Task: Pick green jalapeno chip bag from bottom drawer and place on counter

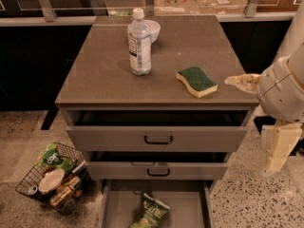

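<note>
The green jalapeno chip bag (152,214) lies on the floor of the open bottom drawer (118,208), near the middle, partly cut off by the lower edge of the camera view. The counter (104,75) is the grey-brown cabinet top above it. My arm (285,87) reaches in from the right, level with the counter's right front corner. My gripper (278,148) is wide open, one finger pointing left over the counter's right edge and the other hanging down, right of the top drawer, well away from the bag.
A water bottle (139,44), a white bowl (153,30) and a green-topped yellow sponge (196,81) stand on the counter. The two upper drawers (158,139) are slightly open. A wire basket (52,177) of items sits on the floor at the left.
</note>
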Tool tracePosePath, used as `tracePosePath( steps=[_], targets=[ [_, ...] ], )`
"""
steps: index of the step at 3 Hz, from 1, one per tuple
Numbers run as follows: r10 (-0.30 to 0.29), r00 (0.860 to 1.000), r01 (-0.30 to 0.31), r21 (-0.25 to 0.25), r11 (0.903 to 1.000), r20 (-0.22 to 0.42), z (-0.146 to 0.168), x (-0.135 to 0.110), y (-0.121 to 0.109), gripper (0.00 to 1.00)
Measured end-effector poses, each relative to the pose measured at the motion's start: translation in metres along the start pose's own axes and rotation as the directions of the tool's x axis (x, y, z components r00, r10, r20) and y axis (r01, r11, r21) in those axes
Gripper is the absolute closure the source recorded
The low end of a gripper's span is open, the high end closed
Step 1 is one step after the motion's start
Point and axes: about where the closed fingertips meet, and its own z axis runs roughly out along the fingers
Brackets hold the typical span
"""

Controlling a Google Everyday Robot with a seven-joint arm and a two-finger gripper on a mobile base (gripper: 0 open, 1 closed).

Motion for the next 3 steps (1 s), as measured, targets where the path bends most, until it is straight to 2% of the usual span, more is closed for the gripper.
tracePosePath(
  steps=[1, 2, 3],
  targets=[
    [-0.136, 0.986, 0.14, -0.046, 0.989, 0.098, 0.0298, -0.0134, 0.024, 0.0],
    [-0.235, 0.966, 0.24, -0.035, 0.9702, 0.106, 0.0296, -0.0157, 0.0252, 0.0],
    [-0.235, 0.966, 0.24, -0.035, 0.9702, 0.106, 0.0296, -0.0157, 0.0252, 0.0]
  ],
)
